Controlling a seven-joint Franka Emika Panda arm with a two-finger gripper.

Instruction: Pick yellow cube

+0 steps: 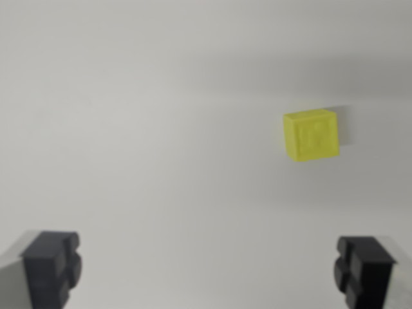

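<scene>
Gripper (209, 270): jaws spread wide, empty.
Yellow cube (311, 134): on white surface (129, 129), well apart from the gripper, toward the wrist view's right.
Risk: descending uncentred, right finger (364, 270) may knock the cube aside.

bare white surface (141, 129) all around yellow cube (311, 135), nothing blocking approach

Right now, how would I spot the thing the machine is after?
Look at the plain white surface filling the wrist view. Above the two dark fingertips of the open end effector, toward the wrist view's right, sits a small yellow cube. It is the only coloured object there.
</scene>
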